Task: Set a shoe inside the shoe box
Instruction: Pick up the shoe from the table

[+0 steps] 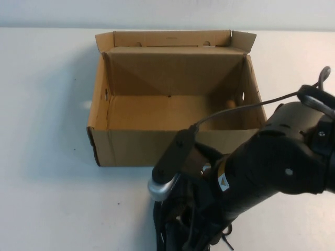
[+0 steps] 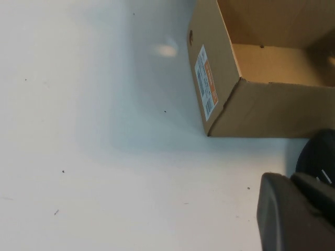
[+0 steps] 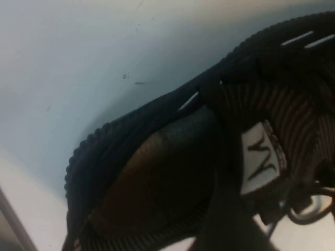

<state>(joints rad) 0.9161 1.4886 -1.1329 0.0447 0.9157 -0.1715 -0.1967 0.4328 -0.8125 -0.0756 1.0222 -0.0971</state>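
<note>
The brown cardboard shoe box [image 1: 141, 147] stands open in the middle of the table, its lid flap upright at the back and nothing inside it. In the left wrist view, its labelled corner [image 2: 208, 86] shows. The black knit shoe [image 3: 157, 157] lies on the table in front of the box, mostly hidden under my right arm [image 1: 261, 162] in the high view. My right gripper [image 3: 222, 227] is down at the shoe's mouth, beside the white "M" tongue tag [image 3: 261, 159]. My left gripper [image 2: 296, 209] hovers shut and empty over the table, left of the box's front corner.
White tabletop [image 1: 47, 183] lies bare to the left of the box. A cable [image 1: 246, 107] from the right arm arcs over the box's front right corner. The table's far edge meets a pale wall behind the box.
</note>
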